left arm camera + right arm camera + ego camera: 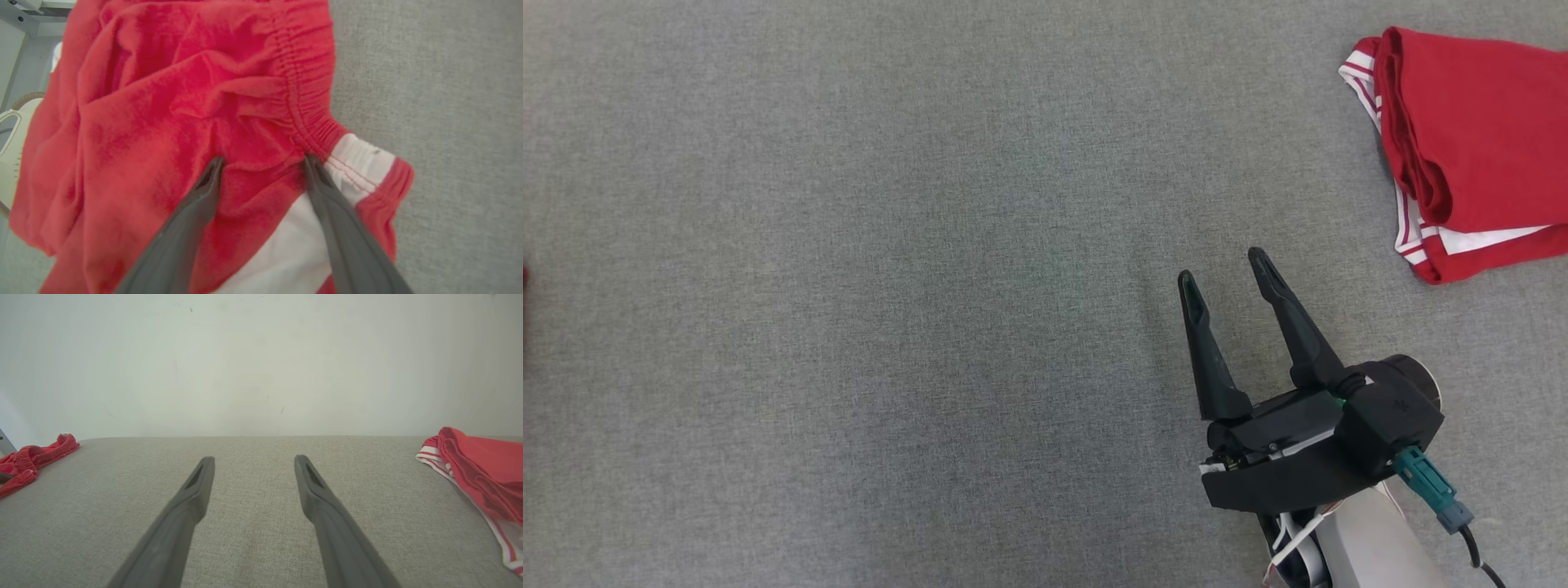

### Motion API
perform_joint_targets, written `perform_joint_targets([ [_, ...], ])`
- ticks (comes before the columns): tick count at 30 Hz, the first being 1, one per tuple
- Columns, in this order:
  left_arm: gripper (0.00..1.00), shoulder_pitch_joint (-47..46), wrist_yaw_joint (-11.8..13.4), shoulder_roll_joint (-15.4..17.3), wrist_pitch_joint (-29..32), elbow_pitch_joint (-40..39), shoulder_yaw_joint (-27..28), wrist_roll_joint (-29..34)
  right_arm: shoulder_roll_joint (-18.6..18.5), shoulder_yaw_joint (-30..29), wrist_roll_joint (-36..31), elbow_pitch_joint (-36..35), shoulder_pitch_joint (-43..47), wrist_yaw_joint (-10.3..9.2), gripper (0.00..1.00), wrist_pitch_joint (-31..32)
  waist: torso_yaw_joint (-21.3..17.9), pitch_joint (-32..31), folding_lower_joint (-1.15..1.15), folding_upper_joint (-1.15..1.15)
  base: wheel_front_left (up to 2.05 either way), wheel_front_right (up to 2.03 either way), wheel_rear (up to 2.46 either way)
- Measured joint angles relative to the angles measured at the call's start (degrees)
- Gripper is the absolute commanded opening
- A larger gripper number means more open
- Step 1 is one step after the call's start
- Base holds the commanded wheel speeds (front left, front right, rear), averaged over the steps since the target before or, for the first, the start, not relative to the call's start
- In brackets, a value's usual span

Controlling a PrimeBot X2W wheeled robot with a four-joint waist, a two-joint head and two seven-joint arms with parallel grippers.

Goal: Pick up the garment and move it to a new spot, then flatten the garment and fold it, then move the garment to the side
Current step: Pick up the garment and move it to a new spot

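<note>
left jaws stand apart, tips against the crumpled red garment (184, 102); right jaws apart, well away.

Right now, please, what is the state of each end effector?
Left end effector: open, tips at the crumpled red garment, not closed on it.
Right end effector: open, empty, over the grey surface.

Red-and-white garment (184, 102), grey surface (931, 286)
</note>
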Motion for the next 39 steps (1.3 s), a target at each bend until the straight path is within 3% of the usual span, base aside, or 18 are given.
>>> perform_joint_targets([
  [4, 1.00, -0.9, 0.0, -0.4, 1.5, 1.6, -0.6, -0.8, 0.0, 0.0, -0.3, 0.4, -0.2, 0.00, 1.00, 0.0, 0.0, -0.1, 0.00, 0.00, 0.00, 0.00, 0.00],
  [6, 0.30, -0.9, 0.0, -0.4, 0.8, 1.8, -1.4, -0.5, 0.0, 0.0, -0.6, 0.6, -0.2, 0.00, 1.00, 0.0, 0.1, -0.2, 0.00, 0.00, 0.00, 0.00, 0.00],
  [7, 0.00, -0.9, 0.0, -0.5, 0.3, 2.1, -2.1, -0.4, 0.0, -0.1, -0.7, 0.9, -0.2, 0.00, 1.00, 0.0, 0.2, -0.4, 0.00, 0.00, 0.00, 0.00, 0.00],
  [18, 0.00, -2.0, 0.0, -0.9, -8.5, -2.8, -6.2, -1.3, 0.0, -1.3, -1.1, 2.0, 0.7, 0.00, 1.00, 0.0, 2.1, -3.4, 0.00, 0.00, 0.00, 0.00, 0.00],
  [24, 0.00, -5.1, 0.0, 0.0, -14.6, -11.1, -9.1, -1.5, 0.0, -1.8, -0.2, 2.7, 1.1, 0.00, 1.00, 0.0, 3.4, -6.4, 0.00, 0.00, 0.00, 0.00, 0.00],
  [30, 0.00, -6.7, 0.0, 0.4, -16.8, -21.4, -12.5, -2.4, 0.0, -3.3, 0.5, 2.7, 2.2, 0.00, 1.00, 0.0, 3.4, -9.5, 0.00, 0.00, 0.00, 0.00, 0.00],
  [36, 0.00, -6.7, 0.0, -0.3, -16.8, -33.0, -14.0, -3.9, 0.0, -5.1, 1.9, 2.3, 3.5, 0.00, 1.00, 0.0, 1.1, -11.1, 0.00, 0.00, 0.00, 0.00, 0.00],
  [39, 0.00, -6.4, 1.4, -1.1, -16.4, -39.0, -14.5, -4.0, 0.0, -5.9, 2.2, 2.0, 4.1, 0.00, 1.00, 0.0, -0.5, -11.6, 0.00, 0.00, 0.00, 0.00, 0.00],
])
